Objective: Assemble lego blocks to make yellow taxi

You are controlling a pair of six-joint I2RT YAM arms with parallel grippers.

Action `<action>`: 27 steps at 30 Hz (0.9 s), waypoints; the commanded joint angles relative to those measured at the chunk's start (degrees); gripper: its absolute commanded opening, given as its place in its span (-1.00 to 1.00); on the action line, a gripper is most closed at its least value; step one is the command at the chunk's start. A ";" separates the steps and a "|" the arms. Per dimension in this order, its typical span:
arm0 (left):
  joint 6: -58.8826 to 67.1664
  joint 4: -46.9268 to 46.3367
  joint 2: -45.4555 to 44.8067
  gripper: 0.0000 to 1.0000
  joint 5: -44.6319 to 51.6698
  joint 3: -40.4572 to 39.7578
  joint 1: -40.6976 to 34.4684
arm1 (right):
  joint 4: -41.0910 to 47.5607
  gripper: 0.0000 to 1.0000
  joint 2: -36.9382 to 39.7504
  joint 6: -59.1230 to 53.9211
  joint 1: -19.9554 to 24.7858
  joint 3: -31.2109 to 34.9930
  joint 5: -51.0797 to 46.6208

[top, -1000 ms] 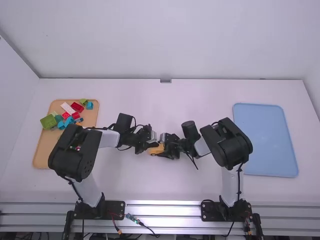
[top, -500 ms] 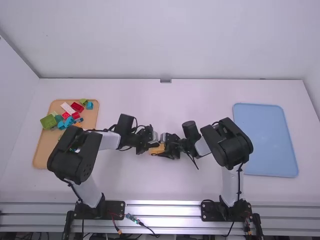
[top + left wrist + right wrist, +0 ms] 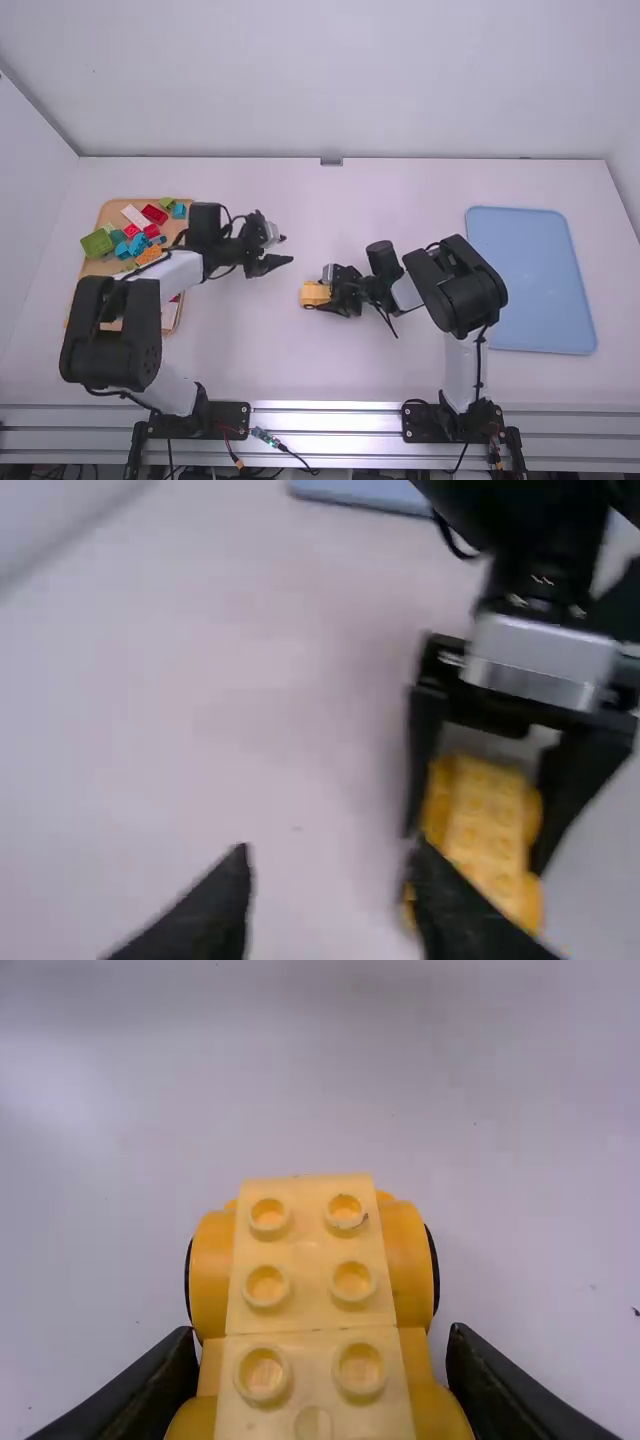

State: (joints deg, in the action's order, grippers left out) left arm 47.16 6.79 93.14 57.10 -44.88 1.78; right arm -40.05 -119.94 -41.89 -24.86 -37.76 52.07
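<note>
The yellow block taxi (image 3: 314, 294) rests near the table's middle, with my right gripper (image 3: 328, 292) shut on its sides. Seen from the right wrist, the assembly (image 3: 312, 1290) has studded blocks on top and rounded wheels beside them; my right gripper (image 3: 318, 1360) has one finger against either flank. My left gripper (image 3: 289, 250) is up and to the left of the taxi, apart from it, open and holding nothing. In the left wrist view, open space separates the fingers of my left gripper (image 3: 335, 880); farther off, the yellow assembly (image 3: 487, 825) lies between the right gripper's fingers.
On the left, a tan tray (image 3: 82, 300) holds a green block (image 3: 97, 243), red blocks (image 3: 154, 214), blue blocks (image 3: 138, 243) and an orange block (image 3: 150, 254), partly under the left arm. A blue tray (image 3: 530, 280) lies on the right.
My left gripper has come away from the taxi's left end and moved up and left from it, its arm swinging back. The right gripper and the taxi have stayed nearly still.
</note>
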 commanded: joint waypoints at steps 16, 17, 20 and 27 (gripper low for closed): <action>-35.82 0.61 -2.21 0.98 1.16 -13.20 15.85 | 3.48 0.98 1.38 3.76 0.94 -0.09 -6.58; -35.87 -1.40 -2.21 0.98 -0.13 -14.29 16.09 | 4.96 0.97 2.32 3.43 0.94 -0.09 -7.37; -35.82 -9.62 -2.21 0.99 -7.72 -18.64 16.22 | 11.41 0.97 5.95 0.57 0.94 -0.09 -11.08; -34.67 -30.38 -2.19 0.98 -28.76 -30.71 16.22 | 27.28 0.98 17.14 -0.37 0.39 -0.09 -26.12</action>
State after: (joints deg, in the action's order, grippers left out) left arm 11.77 -21.52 92.01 38.52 -72.18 17.78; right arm -14.59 -106.30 -42.04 -24.23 -38.11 34.37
